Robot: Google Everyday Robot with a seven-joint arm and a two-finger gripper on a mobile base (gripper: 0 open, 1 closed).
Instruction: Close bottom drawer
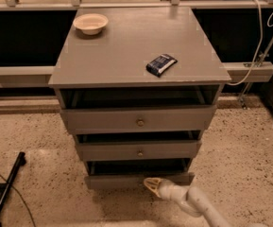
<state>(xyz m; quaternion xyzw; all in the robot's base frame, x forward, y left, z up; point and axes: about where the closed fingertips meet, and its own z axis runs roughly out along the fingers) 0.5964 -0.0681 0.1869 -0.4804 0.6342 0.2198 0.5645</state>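
The bottom drawer (112,180) stands a little way out, with a flat grey front and a dark gap above it. The gripper (151,183), jaws pressed together into one pale tip, touches that front near its middle.

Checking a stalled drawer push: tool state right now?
The tool: closed. It sits low at the front of the bottom drawer, right of centre.
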